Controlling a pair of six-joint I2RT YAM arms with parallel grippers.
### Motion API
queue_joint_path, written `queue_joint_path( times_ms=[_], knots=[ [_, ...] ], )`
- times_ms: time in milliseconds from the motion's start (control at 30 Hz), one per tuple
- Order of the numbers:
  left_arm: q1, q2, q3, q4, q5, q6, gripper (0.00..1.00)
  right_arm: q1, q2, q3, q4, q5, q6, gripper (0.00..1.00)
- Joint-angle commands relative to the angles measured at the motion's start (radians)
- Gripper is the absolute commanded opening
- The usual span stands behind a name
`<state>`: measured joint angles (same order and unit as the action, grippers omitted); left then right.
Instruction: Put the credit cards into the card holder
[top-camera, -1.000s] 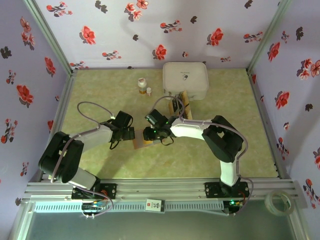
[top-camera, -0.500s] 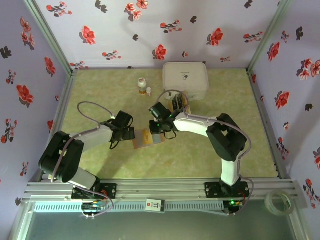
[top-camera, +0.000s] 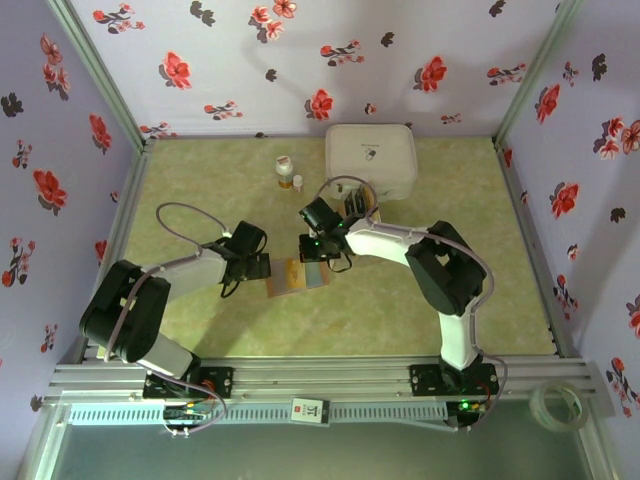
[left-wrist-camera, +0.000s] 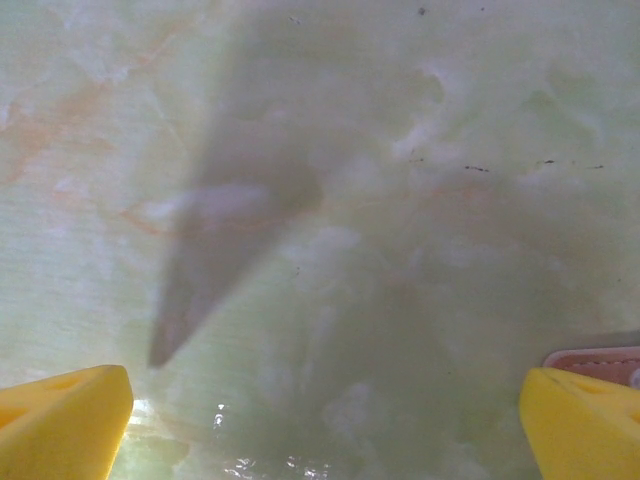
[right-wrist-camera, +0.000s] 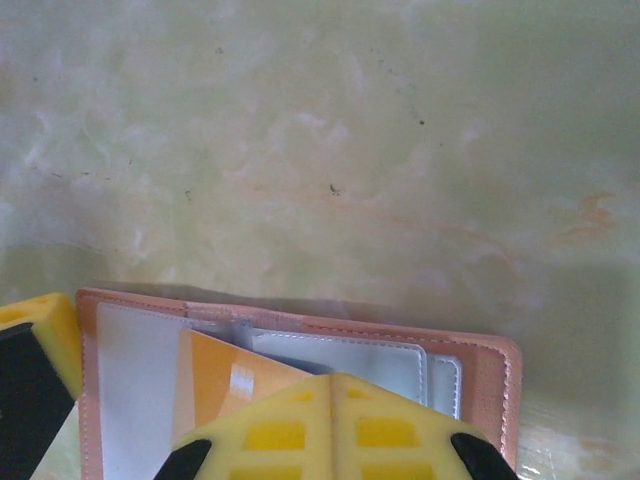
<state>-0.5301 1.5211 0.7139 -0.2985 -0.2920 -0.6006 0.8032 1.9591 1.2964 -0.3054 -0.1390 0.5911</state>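
Left pincer (top-camera: 262, 268) is wide apart and low over the table (top-camera: 200, 200), holding nothing. In its wrist view the card holder's edge sits just beside one yellow fingertip (left-wrist-camera: 585, 425).

Card holder (top-camera: 297, 275) lies open flat between the two pincers. Its long axis runs left-right, with the left end slightly nearer the arm bases. One tan credit card (right-wrist-camera: 225, 385) is in a pocket, skewed.

Right pincer (top-camera: 314, 260) is closed, tips together right over that card. Can't tell if it's pinching it.

Credit cards (top-camera: 356, 207) stand in a small rack further back, just in front of the white box (top-camera: 371, 160). Can't tell what the box holds.
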Motion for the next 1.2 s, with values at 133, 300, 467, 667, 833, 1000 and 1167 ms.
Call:
queue_joint_path(
  times_ms=[133, 300, 467, 667, 833, 1000, 1167],
  knots=[
    [-0.004, 0.023, 0.031, 0.005, 0.005, -0.007, 1.0, 0.0, 0.02, 0.013, -0.023, 0.005, -0.001, 0.0],
    [-0.004, 0.03, 0.036, 0.004, 0.005, -0.003, 1.0, 0.0, 0.027, 0.002, -0.012, -0.001, 0.005, 0.0],
    [-0.004, 0.037, 0.042, 0.005, 0.008, -0.002, 1.0, 0.001, 0.034, 0.0, -0.009, -0.005, 0.011, 0.0],
    [-0.005, 0.039, 0.042, 0.006, 0.008, -0.003, 1.0, 0.001, 0.034, -0.01, -0.013, 0.009, 0.016, 0.0],
    [-0.005, 0.044, 0.042, 0.009, 0.01, -0.002, 1.0, 0.001, 0.034, -0.018, 0.008, -0.007, 0.024, 0.0],
    [-0.005, 0.048, 0.042, 0.012, 0.012, -0.002, 1.0, 0.007, 0.037, -0.006, 0.014, -0.019, 0.03, 0.0],
    [-0.005, 0.05, 0.043, 0.014, 0.012, -0.003, 1.0, 0.019, 0.057, 0.02, 0.007, -0.026, 0.027, 0.0]
  ],
)
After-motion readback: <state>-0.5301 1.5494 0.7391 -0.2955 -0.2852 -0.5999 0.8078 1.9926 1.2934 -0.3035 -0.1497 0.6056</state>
